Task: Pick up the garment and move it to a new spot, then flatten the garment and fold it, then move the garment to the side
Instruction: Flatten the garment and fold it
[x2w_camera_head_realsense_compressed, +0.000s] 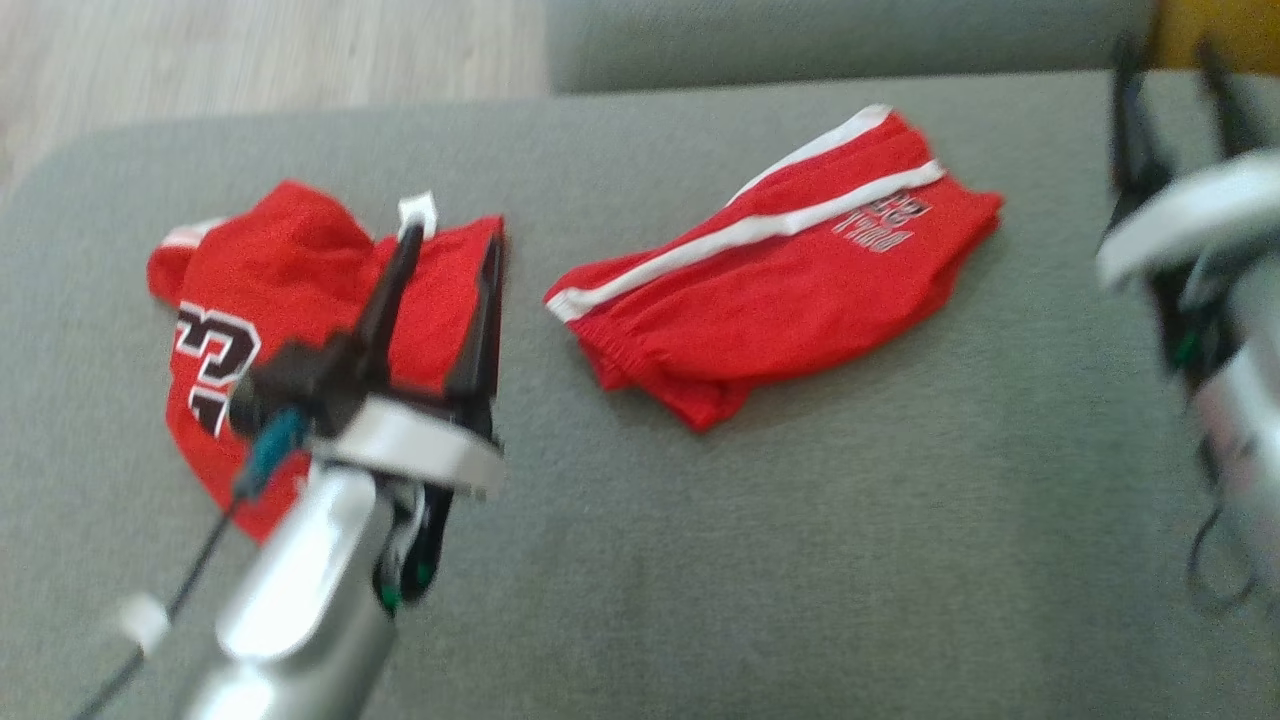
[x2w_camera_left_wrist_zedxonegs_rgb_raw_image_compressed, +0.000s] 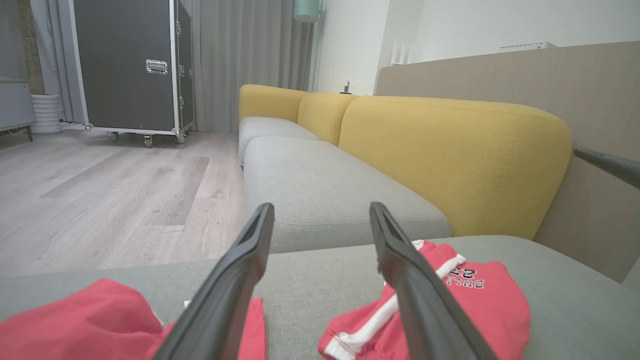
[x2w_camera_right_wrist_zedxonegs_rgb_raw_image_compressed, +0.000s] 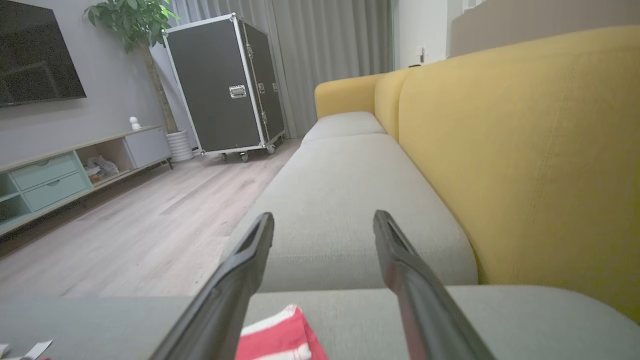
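Grey sofa seat cushion (x2w_camera_head_realsense_compressed: 800, 520) carries a crumpled red jersey (x2w_camera_head_realsense_compressed: 290, 260) at left and folded red shorts (x2w_camera_head_realsense_compressed: 790, 290) mid-seat, lying apart; left gripper (x2w_camera_head_realsense_compressed: 452, 240) over the jersey's right edge, jaws spread, empty; right gripper (x2w_camera_head_realsense_compressed: 1168, 60) well right of the shorts, likewise spread, empty.

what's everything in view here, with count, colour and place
jersey: 1, red with black-and-white number, left of seat
shorts: 1, red with white stripes, middle of seat
sofa: 1, grey seat, yellow back, under the clothes
case: 1, black with silver edges, by the curtain
curtain: 1, grey, behind the case
plant: 1, green, beside the case
television: 1, black, on the wall
floor: 1, pale wood, beside the sofa
left arm: 1, silver, jaws open over the jersey
right arm: 1, silver, far right, jaws open
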